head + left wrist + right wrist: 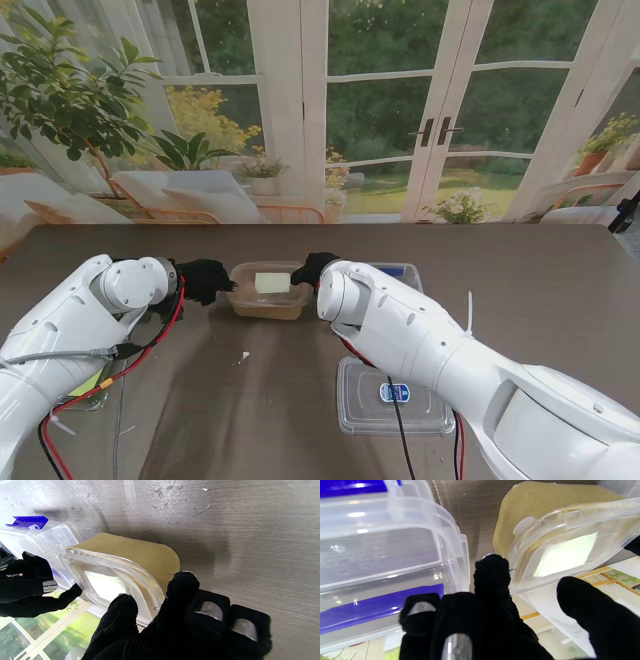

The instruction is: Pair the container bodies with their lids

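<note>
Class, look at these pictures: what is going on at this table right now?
Both robot hands are at a tan container with a clear lid on it, in the middle of the table. The left hand is on its left end and the right hand on its right end, fingers at the lid's rim. A clear box with blue clips stands just to the right. A separate clear lid lies nearer to me.

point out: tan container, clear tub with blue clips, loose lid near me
tan container (268, 303): stand view, near side wall under the clear lid.
clear tub with blue clips (382, 547): right wrist view, clear side wall.
loose lid (372, 412): stand view, flat clear panel left of its blue sticker.
</note>
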### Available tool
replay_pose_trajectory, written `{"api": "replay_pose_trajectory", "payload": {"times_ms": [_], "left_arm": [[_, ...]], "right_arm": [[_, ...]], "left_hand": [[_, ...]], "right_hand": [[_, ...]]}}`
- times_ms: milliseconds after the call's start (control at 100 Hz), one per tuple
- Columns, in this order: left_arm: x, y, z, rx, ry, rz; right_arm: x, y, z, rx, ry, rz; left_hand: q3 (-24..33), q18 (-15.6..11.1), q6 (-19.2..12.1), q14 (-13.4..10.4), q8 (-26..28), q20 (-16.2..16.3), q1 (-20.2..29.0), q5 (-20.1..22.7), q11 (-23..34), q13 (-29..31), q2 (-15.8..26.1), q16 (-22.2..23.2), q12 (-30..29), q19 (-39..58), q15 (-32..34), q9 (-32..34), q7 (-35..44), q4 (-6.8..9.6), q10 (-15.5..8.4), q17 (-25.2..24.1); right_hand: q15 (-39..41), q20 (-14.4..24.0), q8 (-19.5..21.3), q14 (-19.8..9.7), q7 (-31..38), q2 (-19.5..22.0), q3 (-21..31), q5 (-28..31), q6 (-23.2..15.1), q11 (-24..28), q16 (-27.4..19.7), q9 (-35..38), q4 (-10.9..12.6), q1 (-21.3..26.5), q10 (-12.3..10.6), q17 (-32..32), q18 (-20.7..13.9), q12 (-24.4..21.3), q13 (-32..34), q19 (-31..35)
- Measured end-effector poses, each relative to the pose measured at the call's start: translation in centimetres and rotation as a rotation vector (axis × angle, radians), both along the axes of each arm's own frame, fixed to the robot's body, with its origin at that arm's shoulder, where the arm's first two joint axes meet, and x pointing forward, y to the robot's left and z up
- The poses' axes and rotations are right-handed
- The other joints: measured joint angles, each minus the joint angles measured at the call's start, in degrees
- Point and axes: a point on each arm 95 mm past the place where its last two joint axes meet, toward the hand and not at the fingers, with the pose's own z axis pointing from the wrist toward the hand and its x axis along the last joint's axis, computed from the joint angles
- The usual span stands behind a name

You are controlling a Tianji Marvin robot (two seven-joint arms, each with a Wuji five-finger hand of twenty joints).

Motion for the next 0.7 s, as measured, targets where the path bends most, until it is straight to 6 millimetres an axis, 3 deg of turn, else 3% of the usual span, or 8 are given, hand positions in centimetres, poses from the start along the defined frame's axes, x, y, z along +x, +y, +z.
{"api": "replay_pose_trajectory", "payload": {"times_ms": [700], "left_arm": [[-0.25, 0.25, 0.21, 0.013, 0.008, -0.015]], "right_arm": [[0.41, -0.77, 0.06, 0.001, -0.017, -0.021]], "left_hand": [[0.00, 0.07, -1.47, 0.03, -0.02, 0.00, -0.01, -0.09, 0.00, -0.02, 0.01, 0.01, -0.01, -0.08, -0.22, 0.00, -0.22, 0.00, 0.00, -0.36]], "right_hand": [[-0.01, -0.03, 0.00, 0.01, 0.42, 0.00, -0.02, 0.95, -1.29, 0.00, -0.05, 0.00, 0.00, 0.00, 0.00, 0.00, 0.00, -0.05, 0.00, 0.01]]}}
